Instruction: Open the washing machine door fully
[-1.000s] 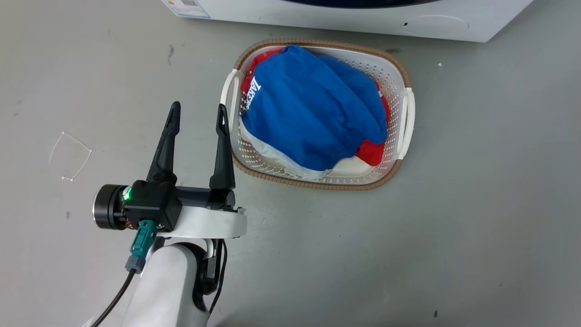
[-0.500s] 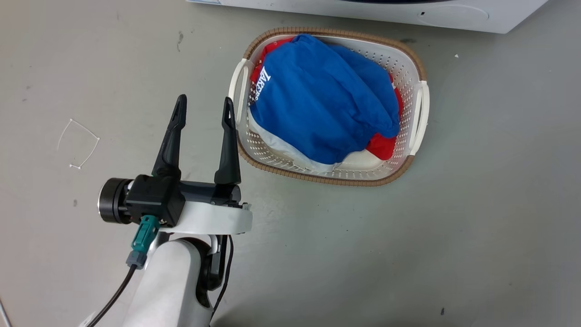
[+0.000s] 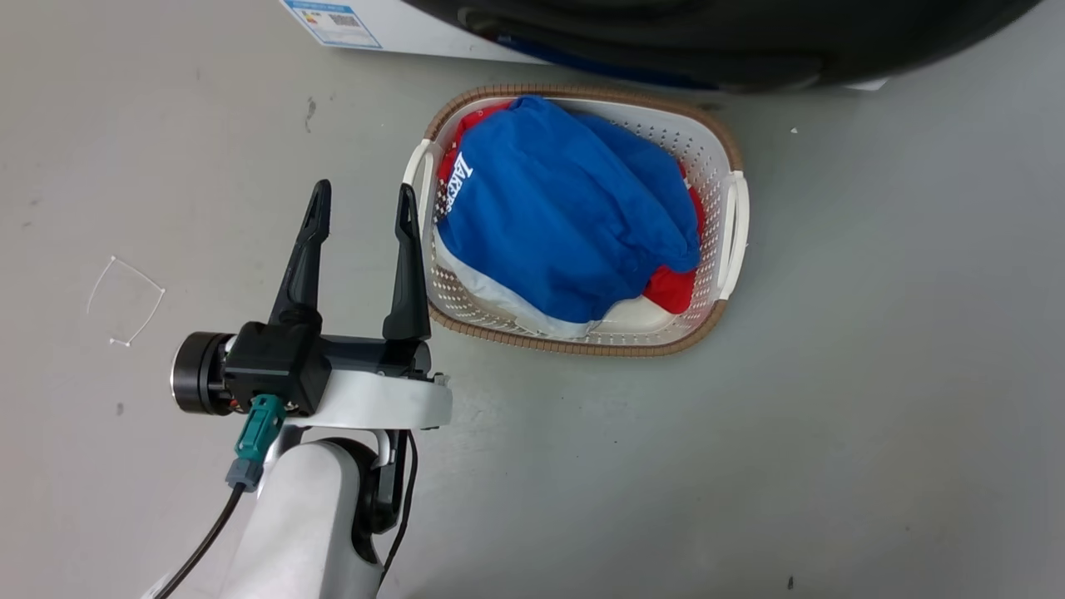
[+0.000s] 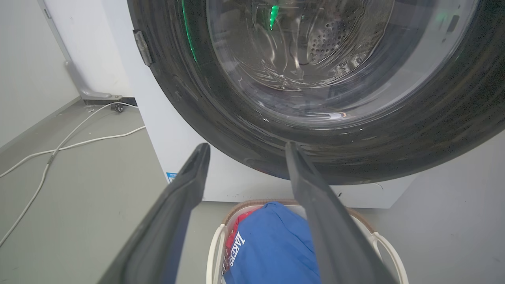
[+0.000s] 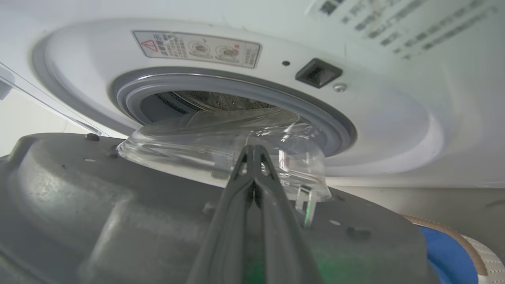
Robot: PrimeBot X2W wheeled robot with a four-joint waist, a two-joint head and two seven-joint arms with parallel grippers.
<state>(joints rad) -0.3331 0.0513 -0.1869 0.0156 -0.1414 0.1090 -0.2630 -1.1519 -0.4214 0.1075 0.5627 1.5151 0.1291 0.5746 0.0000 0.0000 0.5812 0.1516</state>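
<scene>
The washing machine door (image 3: 707, 42) is a glossy black ring that juts over the floor at the top of the head view. From the left wrist view, the door (image 4: 221, 114) with its clear glass bowl (image 4: 300, 51) hangs ahead and above, in front of the white washing machine (image 4: 185, 169). My left gripper (image 3: 364, 193) is open and empty, held up in front of the door, above the basket's level. My right gripper (image 5: 252, 149) is shut, its fingers lying along the door's grey inner face (image 5: 98, 189) next to the glass bowl (image 5: 205, 146). Beyond the bowl the grey gasket (image 5: 236, 85) rings the drum opening.
A white woven laundry basket (image 3: 736, 216) with blue and red clothes (image 3: 566, 216) stands on the grey floor just below the door. White cables (image 4: 59, 146) trail across the floor left of the machine, near a wall. A latch socket (image 5: 317, 73) sits beside the opening.
The door's black rim now juts into the top of the head view above the basket, where before only the machine's white front showed. The camera shifted slightly. The left gripper stays open.
</scene>
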